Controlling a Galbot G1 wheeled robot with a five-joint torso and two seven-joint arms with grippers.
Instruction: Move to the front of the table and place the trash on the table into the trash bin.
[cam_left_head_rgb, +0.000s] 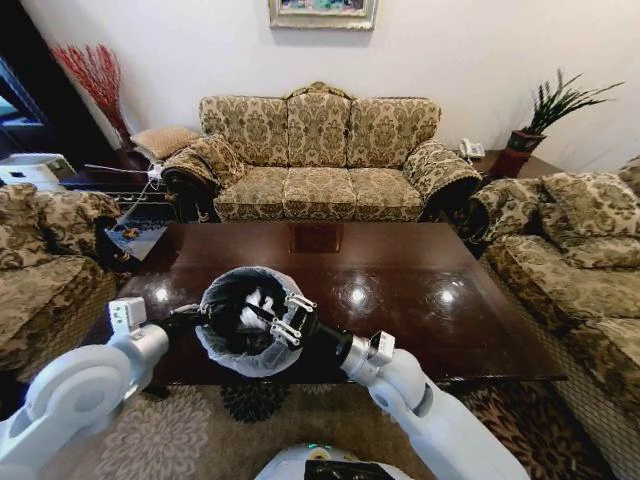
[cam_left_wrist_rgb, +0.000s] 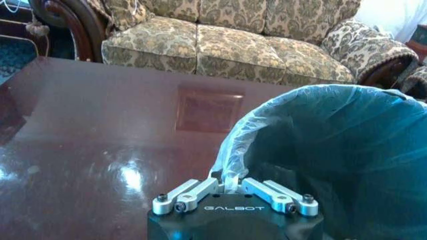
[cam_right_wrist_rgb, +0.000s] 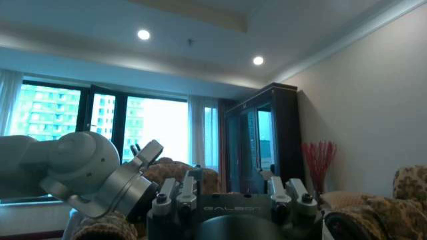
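The trash bin (cam_left_head_rgb: 228, 345), round and black with a whitish liner, is held up over the near edge of the table (cam_left_head_rgb: 420, 290), a glossy dark brown top. My left gripper (cam_left_head_rgb: 197, 318) is shut on the bin's left rim; in the left wrist view its fingers (cam_left_wrist_rgb: 230, 187) pinch the liner of the bin (cam_left_wrist_rgb: 347, 140) above the table (cam_left_wrist_rgb: 87, 115). White pieces of trash (cam_left_head_rgb: 262, 298) lie inside the bin. My right gripper (cam_left_head_rgb: 291, 318) is at the bin's right rim, open, with nothing between its fingers (cam_right_wrist_rgb: 233, 182).
A patterned sofa (cam_left_head_rgb: 318, 160) stands behind the table, with armchairs to the left (cam_left_head_rgb: 40, 270) and right (cam_left_head_rgb: 580, 260). A potted plant (cam_left_head_rgb: 540, 120) is at the back right. A rug (cam_left_head_rgb: 180, 430) lies under me. My left arm (cam_right_wrist_rgb: 73, 165) shows in the right wrist view.
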